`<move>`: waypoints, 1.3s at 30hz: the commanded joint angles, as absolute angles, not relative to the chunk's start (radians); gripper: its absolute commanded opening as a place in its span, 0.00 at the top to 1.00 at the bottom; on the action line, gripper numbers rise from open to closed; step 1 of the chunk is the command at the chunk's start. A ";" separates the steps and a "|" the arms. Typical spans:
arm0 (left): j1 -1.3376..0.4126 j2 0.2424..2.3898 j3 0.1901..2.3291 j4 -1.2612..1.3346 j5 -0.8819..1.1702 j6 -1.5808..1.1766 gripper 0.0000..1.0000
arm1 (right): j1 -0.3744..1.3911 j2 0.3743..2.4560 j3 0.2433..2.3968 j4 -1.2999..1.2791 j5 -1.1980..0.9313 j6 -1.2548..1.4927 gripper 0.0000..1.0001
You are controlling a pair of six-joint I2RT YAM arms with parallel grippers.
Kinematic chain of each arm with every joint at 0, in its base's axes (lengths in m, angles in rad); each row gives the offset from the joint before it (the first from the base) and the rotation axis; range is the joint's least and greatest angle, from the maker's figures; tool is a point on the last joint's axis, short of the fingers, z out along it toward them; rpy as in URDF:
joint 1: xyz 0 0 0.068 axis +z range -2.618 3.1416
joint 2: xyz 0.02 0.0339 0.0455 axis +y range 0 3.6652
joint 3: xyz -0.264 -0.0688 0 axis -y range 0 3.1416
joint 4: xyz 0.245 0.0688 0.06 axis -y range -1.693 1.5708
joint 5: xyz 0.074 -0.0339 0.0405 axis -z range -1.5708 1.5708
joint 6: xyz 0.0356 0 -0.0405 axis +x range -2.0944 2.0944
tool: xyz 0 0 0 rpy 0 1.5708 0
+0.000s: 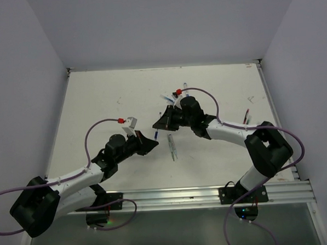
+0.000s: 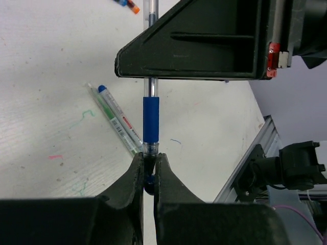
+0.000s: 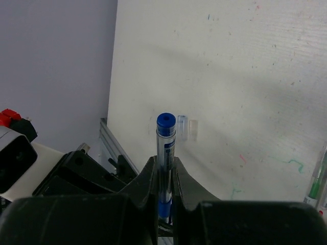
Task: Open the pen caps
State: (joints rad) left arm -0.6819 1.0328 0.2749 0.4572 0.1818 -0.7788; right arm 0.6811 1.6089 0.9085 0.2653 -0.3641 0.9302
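Nearest the left wrist camera, the left gripper (image 2: 148, 155) has its two black fingers drawn narrow, pinching a dark-blue plastic pen cap (image 2: 148, 178) that shows in the slit between them. From the cap a clear-barrelled pen with a blue sleeve (image 2: 150, 120) runs straight up the view, lifted off the white table (image 2: 46, 138). It passes through the black, wedge-shaped right gripper (image 2: 127, 64). Left of the pen, two loose clear pens (image 2: 118, 121), one blue-ended and one green inside, lie just beside each other on the table.

From the right wrist, that gripper's fingers are closed tight on the pen's barrel. The pen's round blue end plug stands clear above the fingertips, and the blue sleeve sits low in the slit. Beyond it two small clear tube pieces (image 3: 185, 126) lie on the table.

From above, the two grippers face each other near the table's middle, the left one closer to the near edge, with the pen bridging the short gap. The loose pens lie just to the right of that gap. A few further pens (image 1: 246, 117) lie by the right edge.
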 commanded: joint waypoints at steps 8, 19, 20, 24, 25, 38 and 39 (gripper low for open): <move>-0.681 0.986 0.140 0.479 0.195 -0.793 1.00 | 0.469 1.582 1.141 0.151 -0.382 0.881 1.00; -0.680 0.879 0.382 -0.152 -0.340 -0.779 1.00 | 0.514 1.555 1.111 -0.330 -0.269 0.549 1.00; -0.680 0.871 0.388 -0.200 -0.368 -0.782 1.00 | 0.514 1.554 1.098 -0.363 -0.258 0.514 1.00; -0.680 0.841 0.408 -0.322 -0.480 -0.831 1.00 | 0.522 1.586 1.049 -0.423 -0.271 0.436 1.00; -0.680 0.833 0.397 -0.334 -0.504 -0.837 1.00 | 0.529 1.601 1.046 -0.434 -0.272 0.411 1.00; -0.680 0.819 0.319 -0.431 -0.538 -1.048 1.00 | 0.548 1.689 0.974 -0.324 -0.321 0.397 1.00; -0.680 0.833 0.318 -0.422 -0.528 -1.054 1.00 | 0.549 1.690 0.976 -0.319 -0.324 0.399 0.99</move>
State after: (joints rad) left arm -0.6811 0.7929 0.3290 -0.4061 -0.4839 -0.9646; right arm 0.5442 1.6844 0.9726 -0.3668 -0.3027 0.4206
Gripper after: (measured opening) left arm 0.052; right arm 0.103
